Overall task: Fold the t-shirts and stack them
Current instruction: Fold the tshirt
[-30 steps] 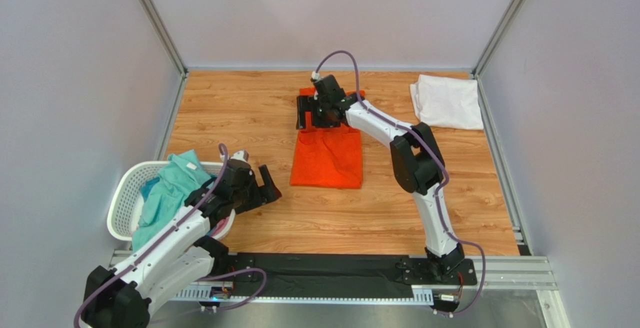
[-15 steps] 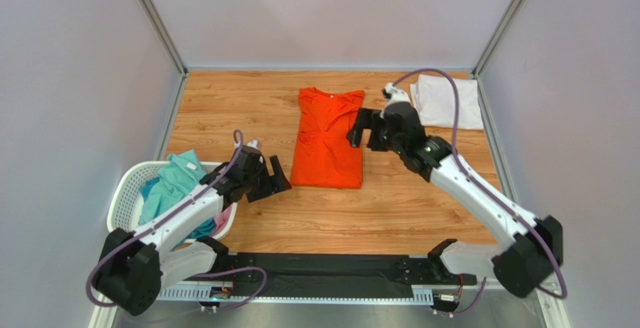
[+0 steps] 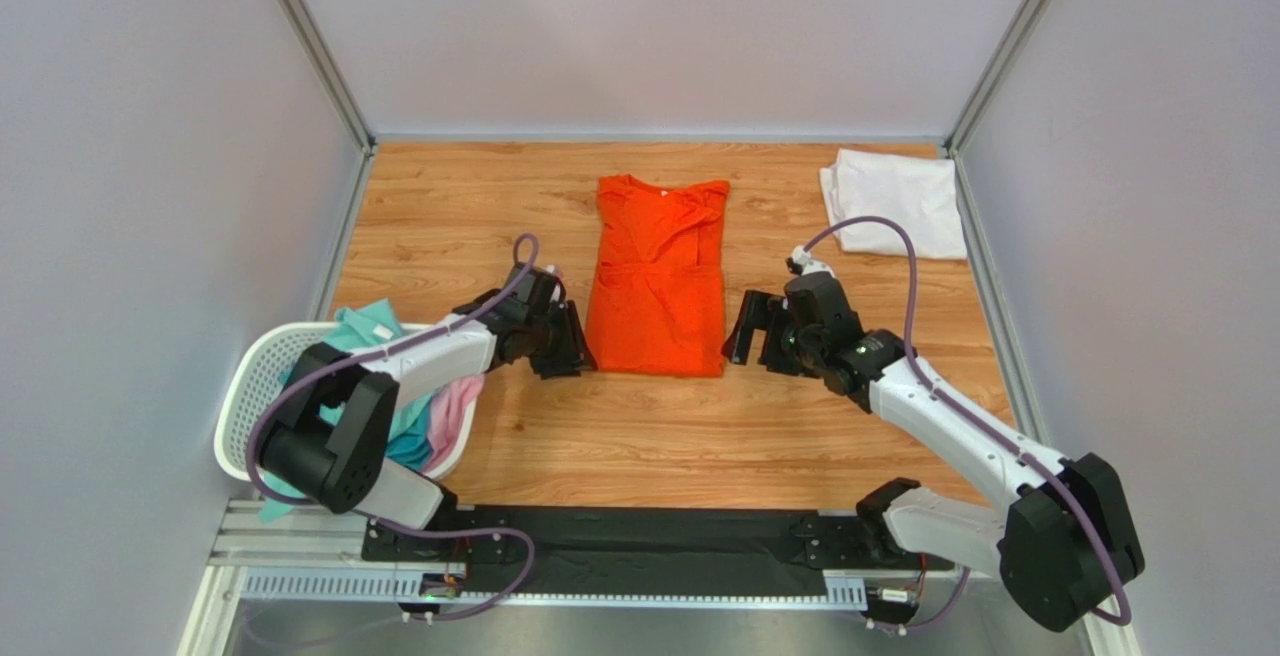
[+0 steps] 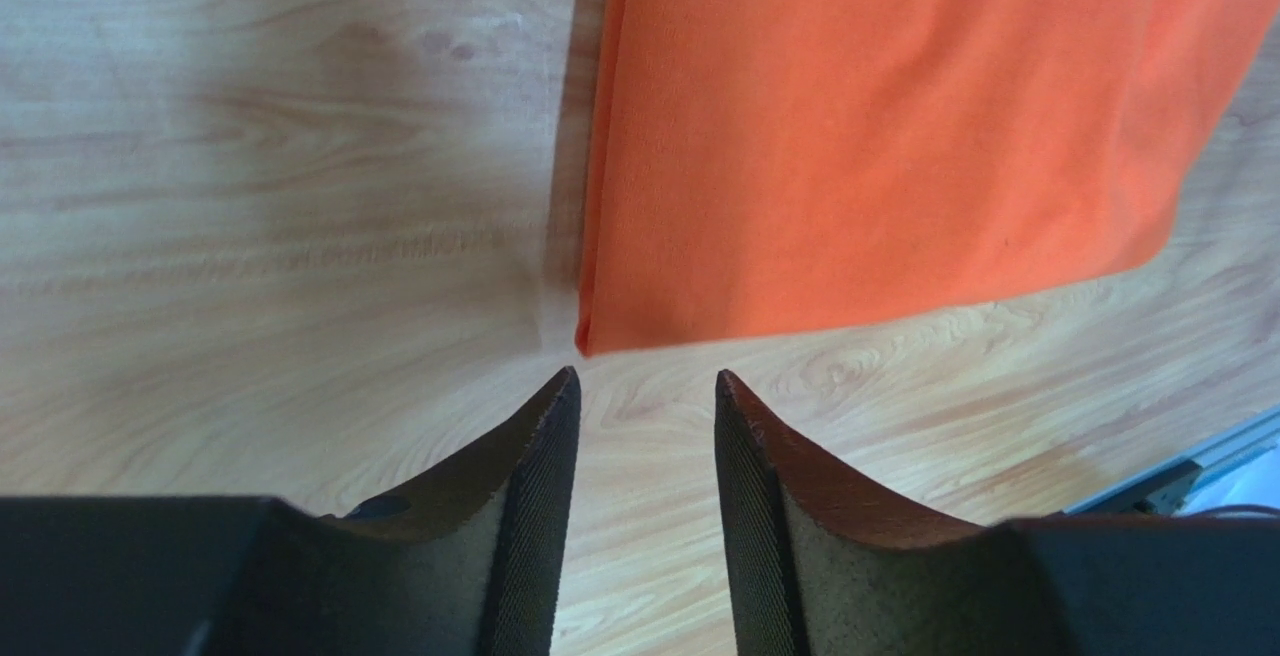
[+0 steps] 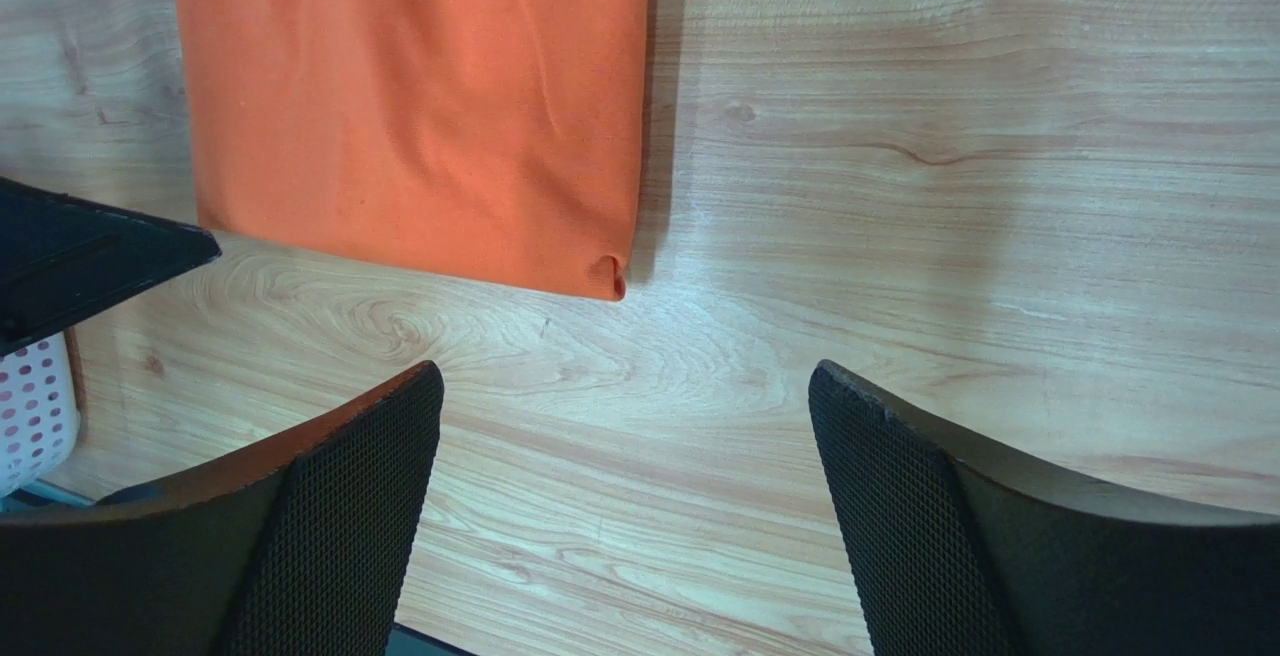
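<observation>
An orange t-shirt lies folded lengthwise mid-table, collar at the far end. My left gripper sits low at its near left corner. In the left wrist view the jaws stand narrowed but apart, nothing between them, with the orange shirt's corner just ahead. My right gripper is at the near right corner, wide open, and that corner lies just beyond the fingertips. A folded white t-shirt rests at the back right. Teal and pink t-shirts hang in the basket.
A white mesh laundry basket stands at the table's near left, close behind the left arm. Bare wood lies between the orange shirt and the white one. Grey walls close the table on three sides. A black rail runs along the near edge.
The right gripper came back from the orange shirt's collar to its near right corner. The left gripper slid from the basket to the near left corner, and its jaws narrowed.
</observation>
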Tool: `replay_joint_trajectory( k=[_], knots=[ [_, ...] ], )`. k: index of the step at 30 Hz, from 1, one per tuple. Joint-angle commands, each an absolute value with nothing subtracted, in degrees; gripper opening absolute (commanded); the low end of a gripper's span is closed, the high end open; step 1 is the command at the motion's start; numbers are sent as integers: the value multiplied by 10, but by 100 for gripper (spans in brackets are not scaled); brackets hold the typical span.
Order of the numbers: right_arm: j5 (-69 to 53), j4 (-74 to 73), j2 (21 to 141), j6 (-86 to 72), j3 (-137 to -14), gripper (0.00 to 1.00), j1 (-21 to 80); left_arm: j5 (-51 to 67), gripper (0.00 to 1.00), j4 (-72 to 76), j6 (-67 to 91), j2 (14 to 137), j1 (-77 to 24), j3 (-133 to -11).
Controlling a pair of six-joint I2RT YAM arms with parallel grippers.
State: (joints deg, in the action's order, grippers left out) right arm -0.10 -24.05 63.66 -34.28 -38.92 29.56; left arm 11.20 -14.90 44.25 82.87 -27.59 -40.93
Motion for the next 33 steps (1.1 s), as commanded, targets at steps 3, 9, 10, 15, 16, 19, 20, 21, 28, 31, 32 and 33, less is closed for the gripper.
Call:
replay_joint_trajectory(
  k=[3, 9, 10, 15, 16, 19, 20, 21, 28, 31, 32, 33],
  knots=[
    [-17, -214, 661, -355, -401, 91, 297, 127, 37, -137, 427, 883, -273, -453],
    [-54, -188, 707, -357, -402, 84, 296, 120, 27, -131, 430, 903, -273, -439],
    [-62, -179, 721, -356, -402, 84, 296, 121, 25, -128, 429, 904, -273, -435],
    [-104, -149, 771, -360, -405, 72, 297, 133, 8, -113, 432, 910, -273, -416],
    [-110, -143, 786, -360, -406, 71, 298, 133, 0, -113, 432, 911, -273, -416],
    [-130, -121, 817, -361, -406, 67, 299, 133, 0, -112, 430, 916, -273, -417],
    [-133, -119, 825, -364, -407, 67, 300, 135, 0, -107, 430, 916, -273, -417],
    [-133, -116, 832, -364, -407, 64, 300, 137, 0, -107, 430, 917, -273, -417],
    [-133, -104, 889, -345, -426, 41, 301, 135, 0, -112, 431, 911, -273, -410],
    [-138, -107, 900, -343, -427, 12, 301, 132, 0, -118, 434, 899, -273, -405],
    [-147, -107, 897, -344, -425, 1, 301, 131, 0, -124, 437, 884, -273, -401],
    [-150, -109, 884, -344, -422, 0, 304, 123, 0, -127, 441, 874, -273, -397]
  ],
)
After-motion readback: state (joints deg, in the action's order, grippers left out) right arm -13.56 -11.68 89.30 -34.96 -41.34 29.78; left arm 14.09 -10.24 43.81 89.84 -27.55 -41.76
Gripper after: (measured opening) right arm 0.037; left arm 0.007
